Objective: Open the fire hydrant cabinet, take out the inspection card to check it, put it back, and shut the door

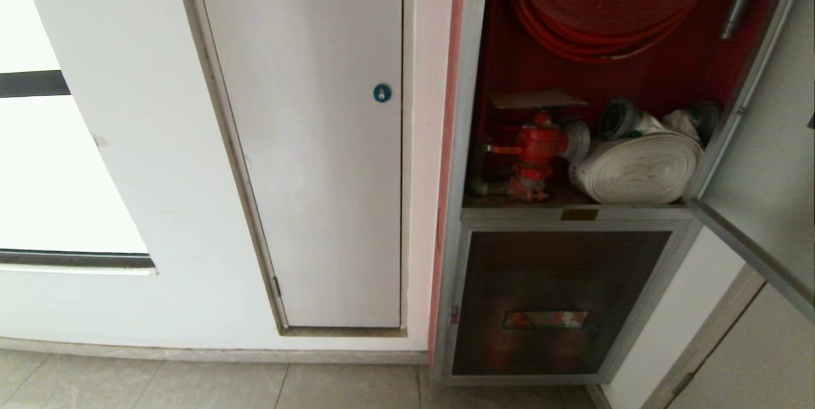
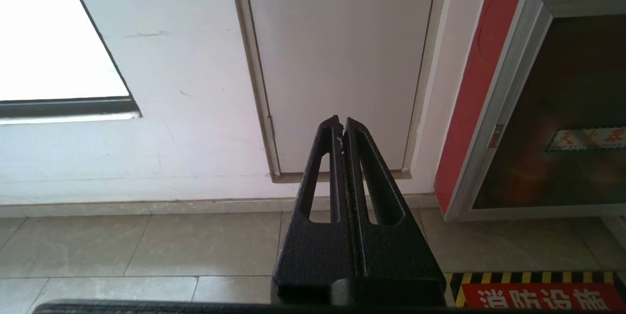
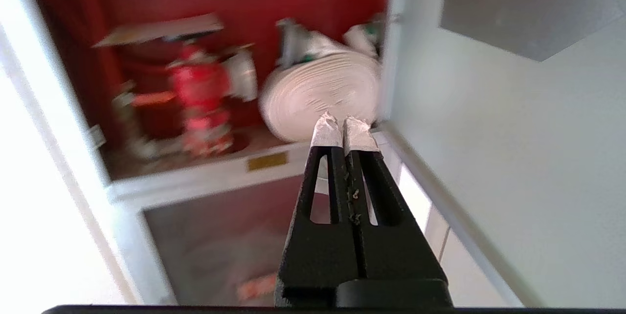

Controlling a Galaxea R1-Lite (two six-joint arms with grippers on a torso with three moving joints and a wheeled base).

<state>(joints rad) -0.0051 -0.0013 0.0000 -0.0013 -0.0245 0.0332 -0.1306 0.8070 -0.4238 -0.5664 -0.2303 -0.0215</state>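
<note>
The fire hydrant cabinet (image 1: 468, 78) stands open, red inside, holding a red hose reel (image 1: 605, 1), a red valve (image 1: 538, 144) and a white rolled hose (image 1: 637, 167). The tan inspection card (image 1: 538, 100) lies flat on top of the valve and shows again as the inspection card (image 3: 161, 30) in the right wrist view. The door (image 1: 764, 160) is swung out to the right. My right gripper (image 3: 345, 128) is shut and empty, in front of the cabinet near the door's lower edge and pointing at the rolled hose. It is outside the head view. My left gripper (image 2: 341, 125) is shut, low down, facing the wall.
A plain white panel with a blue round lock (image 1: 382, 93) is set in the wall left of the cabinet. Below the open compartment is a dark glass panel with a reddish label (image 1: 547, 307). A yellow-black floor marking (image 2: 533, 289) lies on the tiles near the cabinet's foot.
</note>
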